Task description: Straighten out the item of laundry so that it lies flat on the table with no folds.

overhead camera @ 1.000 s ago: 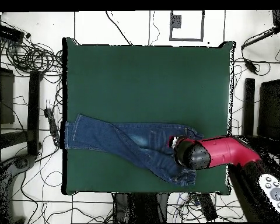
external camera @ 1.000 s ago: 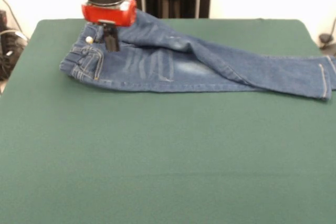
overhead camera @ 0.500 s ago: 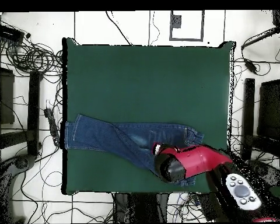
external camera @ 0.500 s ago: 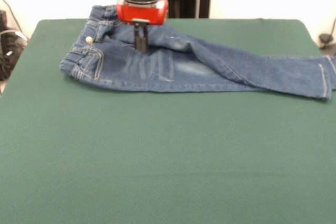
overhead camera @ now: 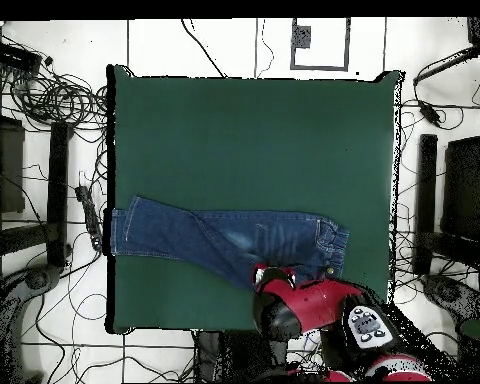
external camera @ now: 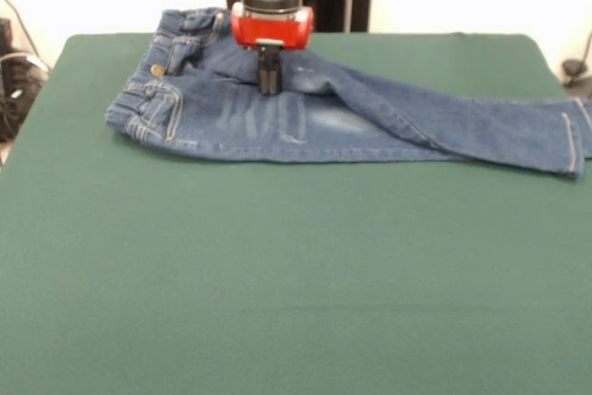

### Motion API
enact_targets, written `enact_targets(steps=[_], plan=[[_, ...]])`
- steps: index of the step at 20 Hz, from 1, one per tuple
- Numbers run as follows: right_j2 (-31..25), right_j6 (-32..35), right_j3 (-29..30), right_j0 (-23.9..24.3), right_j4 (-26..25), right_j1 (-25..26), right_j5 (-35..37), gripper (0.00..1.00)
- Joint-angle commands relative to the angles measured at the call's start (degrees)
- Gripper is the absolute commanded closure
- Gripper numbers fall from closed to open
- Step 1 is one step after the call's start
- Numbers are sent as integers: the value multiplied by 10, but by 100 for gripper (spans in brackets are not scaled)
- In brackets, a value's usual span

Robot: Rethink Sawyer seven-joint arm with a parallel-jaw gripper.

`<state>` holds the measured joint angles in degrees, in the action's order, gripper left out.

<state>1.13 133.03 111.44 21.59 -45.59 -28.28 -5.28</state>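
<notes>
Denim jeans [external camera: 305,108] lie across the far part of the green worktop [external camera: 277,275], in the front view spread from about ten o'clock to three o'clock. At the left sits the waistband with its brass button [external camera: 157,69]; one leg is folded over the other, and the cuffs reach the worktop's right edge. The gripper [external camera: 268,80] hangs at twelve o'clock, fingers pressed together, tips touching or just above the upper thigh.
</notes>
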Motion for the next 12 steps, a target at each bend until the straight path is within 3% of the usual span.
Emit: enact_targets(steps=[1, 7, 12], plan=[[61, 96, -6, 5, 50, 106, -41, 100], [73, 69, -3, 12, 71, 129, -71, 100], [43, 9, -61, 50, 23, 131, -51, 100]])
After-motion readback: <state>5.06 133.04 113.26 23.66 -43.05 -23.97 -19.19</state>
